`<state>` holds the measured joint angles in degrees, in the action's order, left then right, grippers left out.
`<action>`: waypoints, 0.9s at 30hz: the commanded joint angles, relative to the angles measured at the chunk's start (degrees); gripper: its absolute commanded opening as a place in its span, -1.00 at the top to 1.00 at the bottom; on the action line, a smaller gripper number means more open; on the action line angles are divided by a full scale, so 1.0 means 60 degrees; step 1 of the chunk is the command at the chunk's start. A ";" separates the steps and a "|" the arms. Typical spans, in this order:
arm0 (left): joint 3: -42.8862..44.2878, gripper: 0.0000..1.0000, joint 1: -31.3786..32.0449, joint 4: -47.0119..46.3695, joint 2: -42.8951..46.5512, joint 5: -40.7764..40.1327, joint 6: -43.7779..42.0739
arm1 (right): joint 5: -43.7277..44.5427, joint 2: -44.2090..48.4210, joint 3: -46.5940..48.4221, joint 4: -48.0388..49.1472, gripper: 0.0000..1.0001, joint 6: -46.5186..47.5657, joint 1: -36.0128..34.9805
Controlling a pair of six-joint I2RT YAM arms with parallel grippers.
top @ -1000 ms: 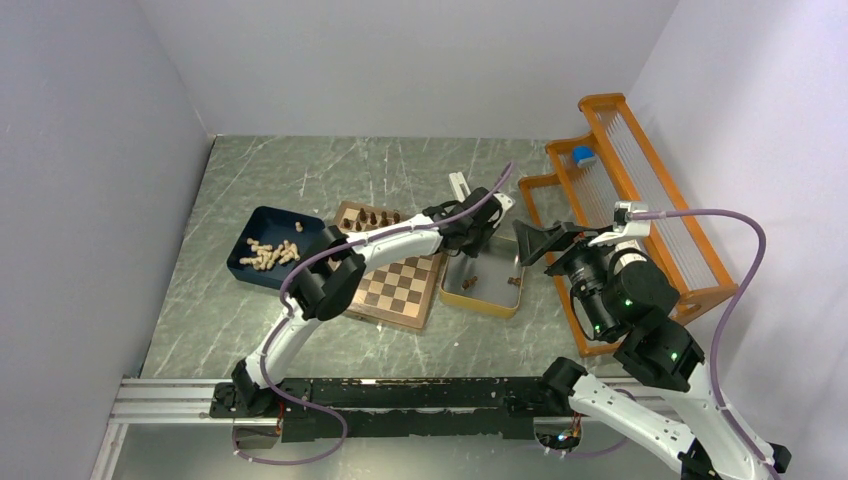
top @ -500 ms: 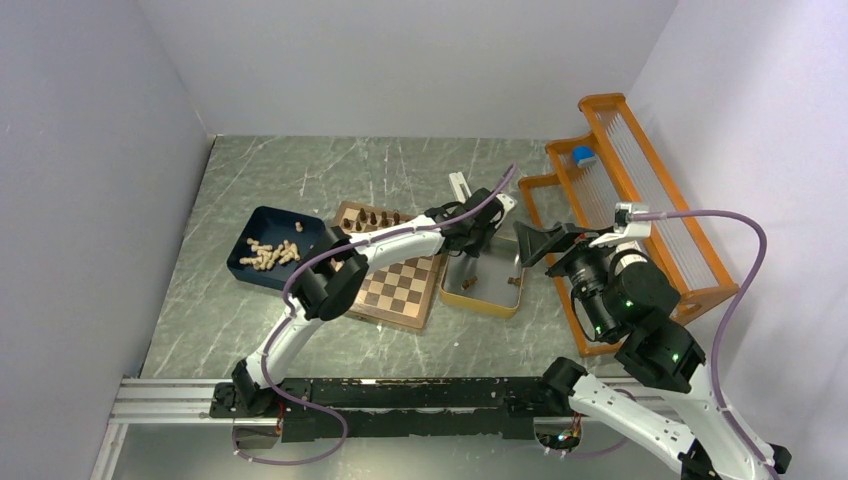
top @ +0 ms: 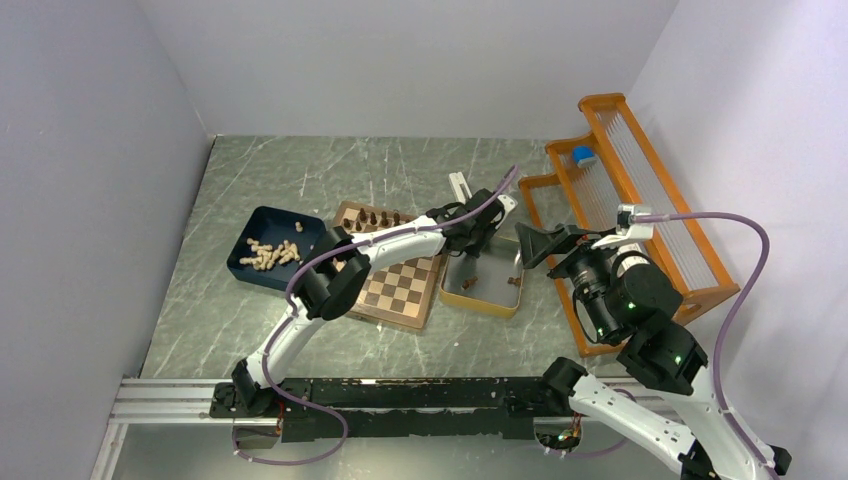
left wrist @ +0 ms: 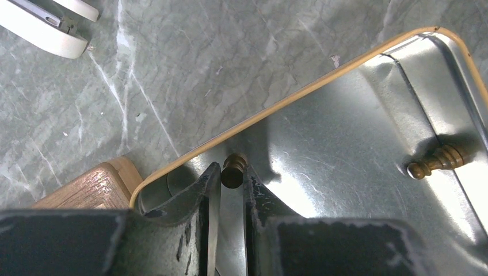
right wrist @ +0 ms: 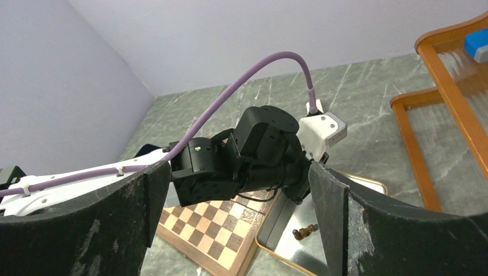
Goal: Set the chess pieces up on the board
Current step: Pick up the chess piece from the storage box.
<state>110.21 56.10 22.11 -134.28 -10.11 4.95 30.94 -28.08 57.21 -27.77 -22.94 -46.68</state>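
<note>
Fingers first: the left fingers (left wrist: 210, 187) stand narrow, down in the tray (left wrist: 322, 84), with the round head of a dark piece (left wrist: 233, 171) pinched between their tips, as far as I can see touching it on both sides. That piece stands upright in the tray corner next to a corner of the board (left wrist: 86, 187). A second piece (left wrist: 437, 161) lies on its side at 3 o'clock from it, against the tray wall. From above, the tray sits on the counter (top: 300, 170) at 3 o'clock of the board, and a short row (top: 375, 217) of dark pieces already stands along the board's 12 o'clock edge. The right fingers (right wrist: 357, 224) hang wide apart with nothing in them, above the tray's 3 o'clock side. I'd judge the piece very light, hard and smooth: turned wood that won't give, but could easily squirt out of a grip or topple. The hold is high, on the head. Lower down on the stem would seem steadier, though the tray wall and rim so close leave little room there. A straight, gentle lift looks wise.
</note>
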 commanded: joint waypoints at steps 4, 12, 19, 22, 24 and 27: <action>0.0142 0.70 0.0155 -0.0199 0.0454 0.0169 -0.0058 | -0.0111 -0.0096 0.0227 0.0096 -0.89 -0.0033 0.0001; -0.0044 0.73 0.0247 0.0201 0.1211 0.0515 0.0198 | -0.0344 -0.0498 0.0610 0.0005 -0.91 0.0279 0.0001; -0.0871 0.73 0.0246 0.0152 0.2302 0.0295 0.0394 | -0.0170 -0.0475 0.0600 -0.0016 -0.93 0.0398 0.0001; -0.0840 0.74 0.0245 0.0502 0.2574 0.0011 0.0367 | -0.0337 -0.0493 0.0459 0.0176 -0.93 0.0503 0.0001; -0.0862 0.73 0.0235 0.0678 0.2802 -0.0295 0.0428 | -0.0500 -0.0589 0.0493 0.0162 -0.93 0.0512 0.0002; -0.0936 0.73 0.0171 0.0787 0.3164 -0.0355 0.0517 | -0.0625 -0.0769 0.0461 0.0117 -0.97 0.0391 0.0001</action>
<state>105.38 57.21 24.58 -118.87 -10.04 6.92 28.34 -31.57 59.46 -27.70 -20.64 -46.68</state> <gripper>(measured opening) 0.199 0.974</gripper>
